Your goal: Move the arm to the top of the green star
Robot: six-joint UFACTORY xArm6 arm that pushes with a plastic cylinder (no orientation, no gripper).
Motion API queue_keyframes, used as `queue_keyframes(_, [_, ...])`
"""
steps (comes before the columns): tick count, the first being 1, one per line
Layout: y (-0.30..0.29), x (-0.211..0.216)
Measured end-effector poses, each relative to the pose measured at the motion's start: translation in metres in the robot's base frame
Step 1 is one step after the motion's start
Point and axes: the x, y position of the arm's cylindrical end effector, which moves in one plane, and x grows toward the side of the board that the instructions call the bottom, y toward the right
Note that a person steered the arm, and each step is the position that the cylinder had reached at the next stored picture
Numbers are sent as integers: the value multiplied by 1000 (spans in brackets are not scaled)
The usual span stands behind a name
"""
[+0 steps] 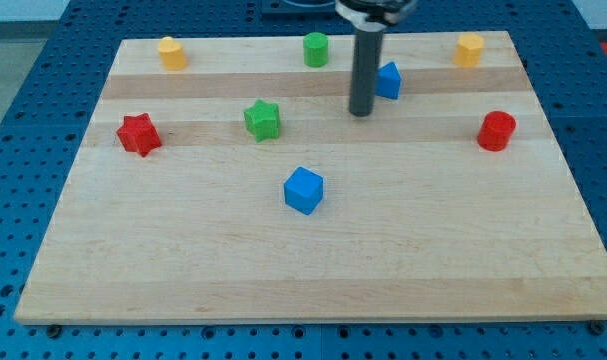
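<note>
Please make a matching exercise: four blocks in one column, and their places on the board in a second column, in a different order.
Blocks:
1. green star
2. red star
3. blue cube
4. red cylinder

Places:
A. near the view's right edge
B. nearest the view's bottom, about mid-board
C. farthest toward the view's left
D. left of my tip, right of the red star

Pairs: 1-D, 2-C, 3-B, 4-A

Pale smooth wooden board (313, 260), matt blocks
</note>
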Motion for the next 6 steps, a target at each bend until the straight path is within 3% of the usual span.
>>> queue_keyframes(3, [-97, -21])
queue_keyframes(6, [-111, -8])
